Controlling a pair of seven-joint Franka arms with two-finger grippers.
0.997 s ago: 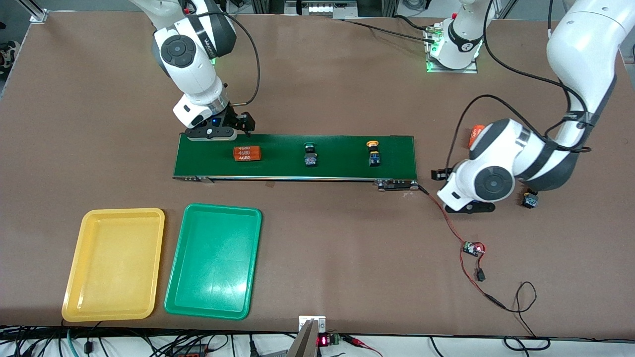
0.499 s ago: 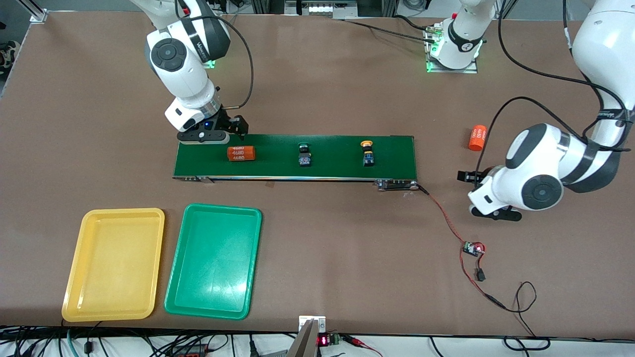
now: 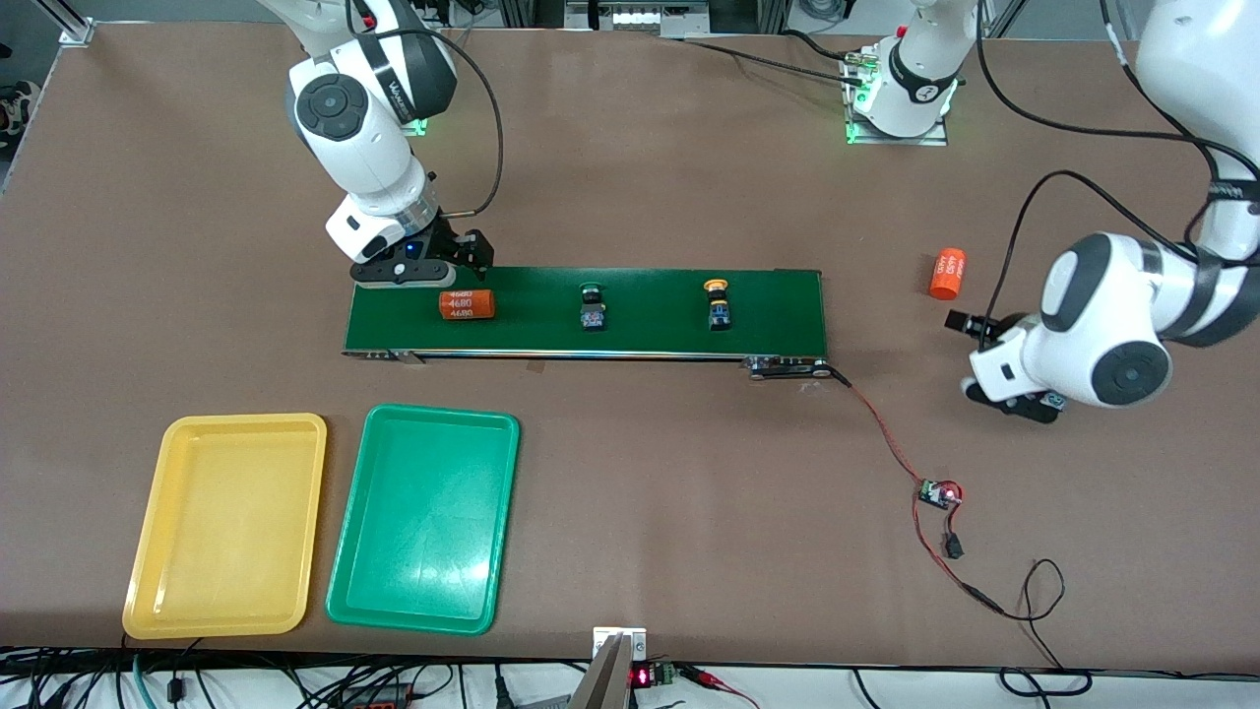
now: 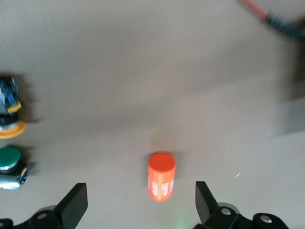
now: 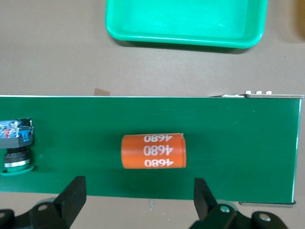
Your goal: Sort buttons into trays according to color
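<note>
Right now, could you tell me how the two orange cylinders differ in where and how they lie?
The belt cylinder lies on its side on the green belt, under the open right gripper, its "4680" print plain. The table cylinder lies on the bare table off the belt's end, toward the left arm, whose open gripper is over the table beside it. Both are orange, alike in size, and ungripped.

Both arms have glossy white rounded shells with dark grey round joint caps and black bands; black cables loop along them. The right gripper is black with a small blue light; the bases glow green.
</note>
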